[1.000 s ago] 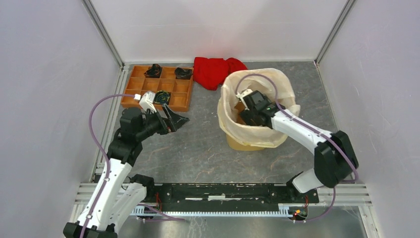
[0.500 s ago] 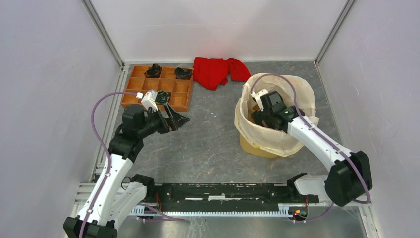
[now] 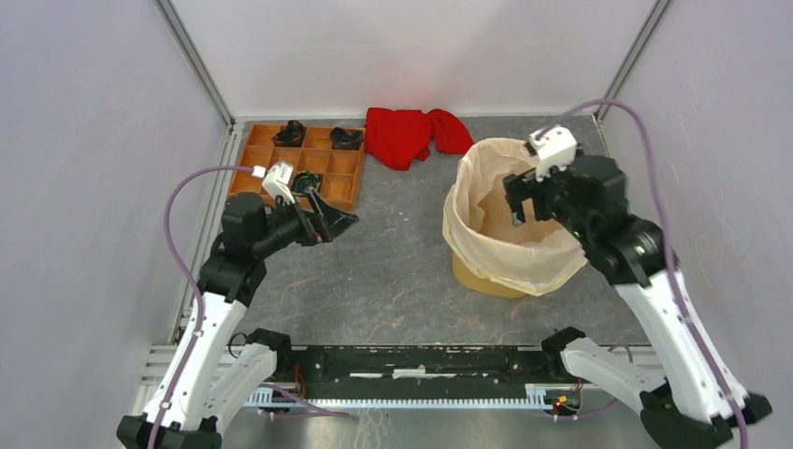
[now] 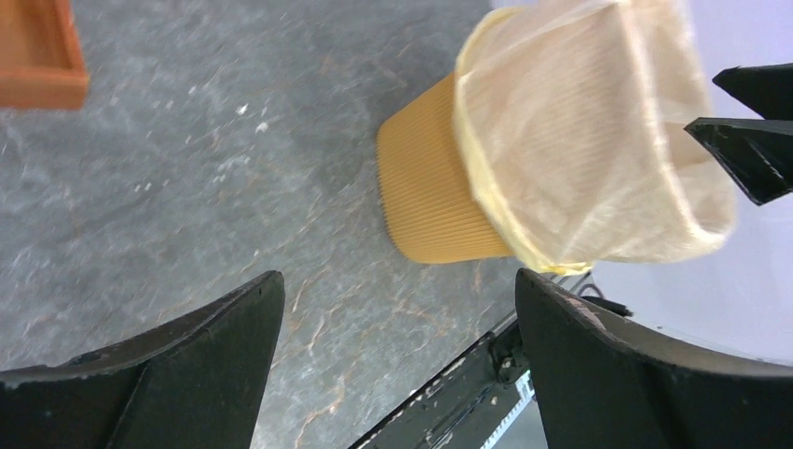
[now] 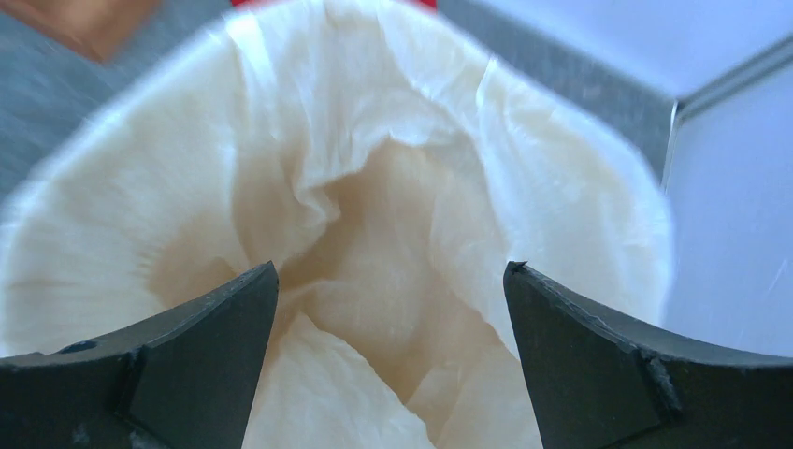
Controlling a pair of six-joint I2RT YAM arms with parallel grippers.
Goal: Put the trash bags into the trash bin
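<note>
The cream-white trash bag (image 3: 497,245) lines the yellow-orange trash bin (image 3: 479,278), folded over its rim and hanging down the outside. Only the bin's base shows below the bag. In the left wrist view the bag (image 4: 580,140) covers the bin's (image 4: 432,192) top. In the right wrist view the bag (image 5: 374,234) fills the frame. My right gripper (image 3: 520,198) is open and empty, raised above the bin's mouth. My left gripper (image 3: 338,224) is open and empty, held above the table left of the bin.
A brown wooden compartment tray (image 3: 281,166) with small black items stands at the back left. A red cloth (image 3: 404,134) lies at the back middle. Walls close in both sides. A black rail (image 3: 421,360) runs along the near edge.
My right gripper has risen out of the lined bin and now hovers above its mouth. The bin and bag shifted right earlier. The left arm has barely moved.
</note>
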